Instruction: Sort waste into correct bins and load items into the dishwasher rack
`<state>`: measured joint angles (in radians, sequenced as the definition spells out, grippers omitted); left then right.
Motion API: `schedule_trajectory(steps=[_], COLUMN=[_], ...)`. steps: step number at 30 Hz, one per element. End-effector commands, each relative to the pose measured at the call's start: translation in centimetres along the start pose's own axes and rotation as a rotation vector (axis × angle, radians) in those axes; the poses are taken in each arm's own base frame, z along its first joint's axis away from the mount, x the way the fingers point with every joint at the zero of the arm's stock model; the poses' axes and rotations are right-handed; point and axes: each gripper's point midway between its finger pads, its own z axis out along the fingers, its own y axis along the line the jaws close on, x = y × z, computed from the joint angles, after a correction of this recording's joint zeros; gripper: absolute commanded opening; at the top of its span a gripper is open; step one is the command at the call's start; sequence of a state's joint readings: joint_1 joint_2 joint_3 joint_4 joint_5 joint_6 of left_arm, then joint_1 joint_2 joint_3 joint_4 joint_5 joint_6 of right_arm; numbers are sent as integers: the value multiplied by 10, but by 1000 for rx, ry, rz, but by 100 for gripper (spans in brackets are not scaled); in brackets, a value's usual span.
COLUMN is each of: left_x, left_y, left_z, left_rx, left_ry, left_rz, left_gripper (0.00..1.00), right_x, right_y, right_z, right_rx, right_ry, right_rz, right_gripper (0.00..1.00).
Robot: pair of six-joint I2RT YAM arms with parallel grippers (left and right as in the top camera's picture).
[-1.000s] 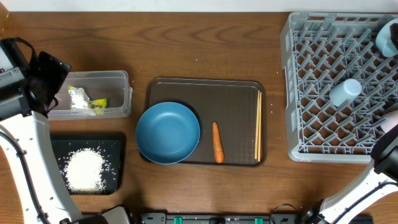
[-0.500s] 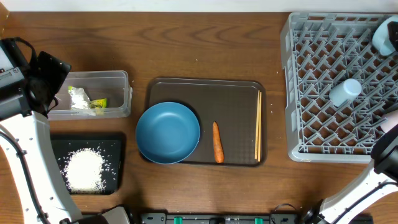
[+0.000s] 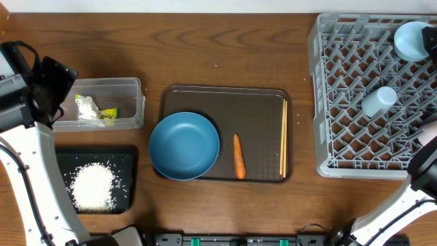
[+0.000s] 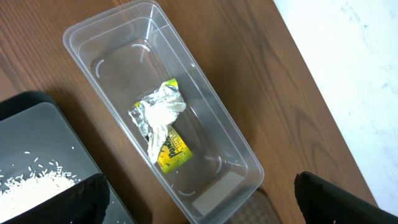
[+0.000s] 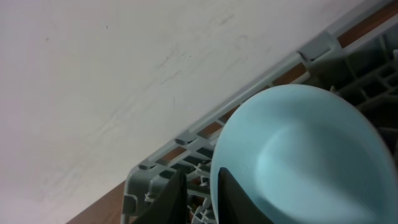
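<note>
My right gripper (image 5: 202,194) is opening at the rim of the small light-blue bowl (image 5: 298,155), letting it go over the far right corner of the grey dishwasher rack (image 3: 355,89); the bowl shows in the overhead view (image 3: 414,39). A pale cup (image 3: 379,101) lies in the rack. My left gripper (image 4: 217,205) is open and empty above the clear tub (image 4: 205,112), which holds the crumpled wrapper (image 4: 160,124). Rice (image 3: 92,186) lies in the black tray (image 3: 126,160). The dark-blue bowl (image 3: 184,145), carrot (image 3: 239,156) and chopsticks (image 3: 283,137) are on the brown tray (image 3: 252,109).
The clear tub (image 3: 130,85) sits just behind the black tray at the left. The rack fills the right side, next to the brown tray. A pale wall or floor lies beyond the table's far edge (image 5: 93,74).
The light-blue bowl has moved left, further into view over the rack's far right corner. The left arm and the things on the trays have not moved.
</note>
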<state>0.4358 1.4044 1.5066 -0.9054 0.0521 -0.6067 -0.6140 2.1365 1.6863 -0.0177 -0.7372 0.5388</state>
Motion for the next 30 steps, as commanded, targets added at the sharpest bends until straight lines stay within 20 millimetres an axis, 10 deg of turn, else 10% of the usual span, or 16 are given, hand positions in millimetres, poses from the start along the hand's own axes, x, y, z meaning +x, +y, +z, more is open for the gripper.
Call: schedule_trajectory(steps=[1, 8, 14, 16, 21, 30], left_x=[-1, -1, -1, -1, -1, -1], left_y=[3, 3, 3, 3, 3, 3], left_z=[1, 1, 1, 1, 1, 1], left_rx=[-12, -12, -12, -12, -12, -12], left_ry=[-5, -5, -5, -5, -5, -5], left_rz=[-10, -10, -10, -10, -10, -10], left_gripper=[98, 98, 98, 98, 98, 98], right_x=[0, 3, 7, 5, 5, 0], right_y=[-7, 1, 30, 49, 89, 50], right_z=[-4, -8, -12, -16, -25, -48], right_rx=[-4, -65, -158, -186, -182, 681], right_ry=[3, 35, 73, 69, 46, 12], right_rz=[11, 13, -22, -85, -330, -733], right_gripper=[18, 56, 66, 99, 99, 99])
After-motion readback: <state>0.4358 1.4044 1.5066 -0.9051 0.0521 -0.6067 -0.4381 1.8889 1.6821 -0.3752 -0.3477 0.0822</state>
